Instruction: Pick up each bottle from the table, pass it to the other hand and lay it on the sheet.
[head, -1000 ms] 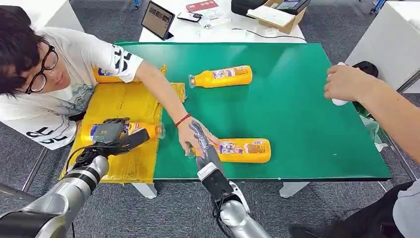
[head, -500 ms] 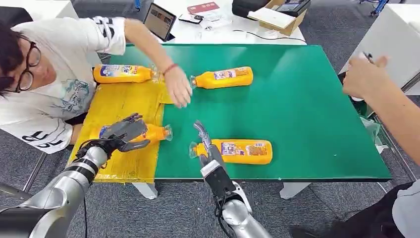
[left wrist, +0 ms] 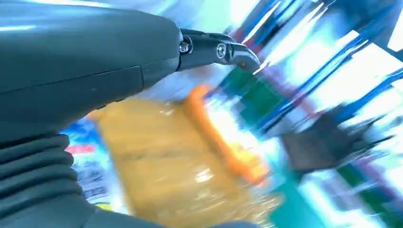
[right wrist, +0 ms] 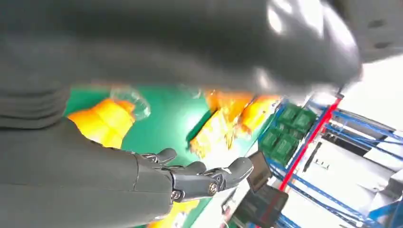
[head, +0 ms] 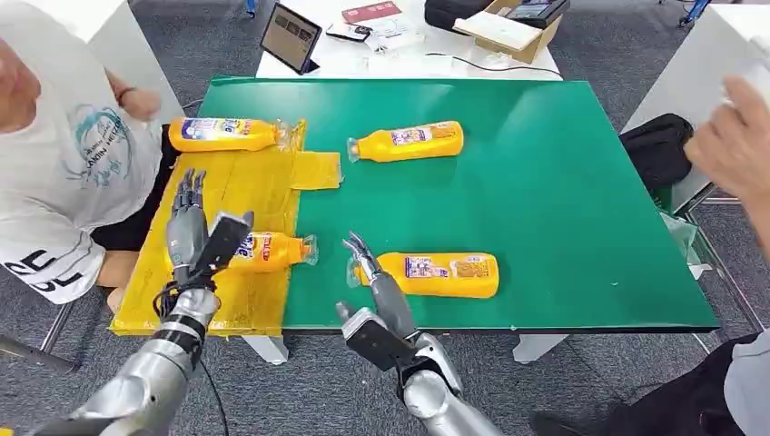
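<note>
Lifting clear of the bottle on the sheet (head: 270, 250), the left hand (head: 191, 227) now stands upright with its fingers straightened and spread, grasping nothing; half a second ago it lay curled over that bottle. The bottle lies on its side on the yellow sheet (head: 227, 195), cap toward 3 o'clock at the sheet's edge. The person at 10 o'clock (head: 54, 154) has pulled the arm back off the green table (head: 563, 191), so the far-left bottle (head: 227, 133) at 11 o'clock on the sheet is uncovered. The right hand (head: 372, 282) has tipped toward 12 o'clock, fingers extended and released, its tips just beside the cap of the near bottle (head: 436, 274), which lies at 6 o'clock on the table. A fourth bottle (head: 406, 142) lies at 12 o'clock. Another person's hand (head: 731, 145) has drawn toward 3 o'clock. A tablet (head: 289, 37) stands beyond the table.
</note>
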Robot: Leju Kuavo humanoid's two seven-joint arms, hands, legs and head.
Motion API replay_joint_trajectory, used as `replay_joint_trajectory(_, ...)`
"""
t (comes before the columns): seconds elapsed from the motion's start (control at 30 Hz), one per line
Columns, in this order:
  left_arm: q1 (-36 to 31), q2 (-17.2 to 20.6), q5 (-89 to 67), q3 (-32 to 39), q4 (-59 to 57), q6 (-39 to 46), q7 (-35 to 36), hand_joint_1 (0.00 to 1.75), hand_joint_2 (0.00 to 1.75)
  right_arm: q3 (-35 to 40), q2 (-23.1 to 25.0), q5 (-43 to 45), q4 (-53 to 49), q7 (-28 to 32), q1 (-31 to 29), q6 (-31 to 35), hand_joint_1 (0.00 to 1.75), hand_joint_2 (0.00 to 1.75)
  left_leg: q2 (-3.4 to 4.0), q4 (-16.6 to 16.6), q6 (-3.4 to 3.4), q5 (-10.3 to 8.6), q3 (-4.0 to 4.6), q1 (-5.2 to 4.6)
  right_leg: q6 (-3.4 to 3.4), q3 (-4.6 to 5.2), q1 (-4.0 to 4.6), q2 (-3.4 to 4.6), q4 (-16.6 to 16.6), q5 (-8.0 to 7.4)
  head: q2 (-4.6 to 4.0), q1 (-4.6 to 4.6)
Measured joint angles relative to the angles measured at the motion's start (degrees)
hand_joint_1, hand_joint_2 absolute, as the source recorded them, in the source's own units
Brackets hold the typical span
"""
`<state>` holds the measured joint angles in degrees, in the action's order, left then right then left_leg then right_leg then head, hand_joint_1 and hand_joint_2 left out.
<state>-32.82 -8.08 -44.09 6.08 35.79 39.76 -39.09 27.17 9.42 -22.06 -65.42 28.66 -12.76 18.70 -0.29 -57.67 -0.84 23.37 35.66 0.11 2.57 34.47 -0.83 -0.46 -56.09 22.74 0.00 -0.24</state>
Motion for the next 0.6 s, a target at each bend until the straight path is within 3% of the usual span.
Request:
replay_joint_trajectory(0.33,14.8,-7.4,10.6,0.5,28.0,0.4,-1.1,0.00,1.75,1.1,-6.6,-10.3,-0.3,-9.9,-4.0,2.2,0.00,1.75,0.09,0.0,-0.02,0.03,0.12,-0.02,0.01,0.15,0.00,0.08,0.0,-0.02,0.00,0.00)
replay_joint_trajectory(0.6,21.8,-9.9,10.6,-4.1,37.5,0.4,-1.1,0.00,1.75,-1.3,-13.1,-10.8,-3.1,-19.4,-7.0,-7.5,0.00,1.75,0.08,0.0,-0.02,0.03,0.15,-0.02,0.03,0.15,-0.01,0.08,0.0,-0.03,0.00,-0.02)
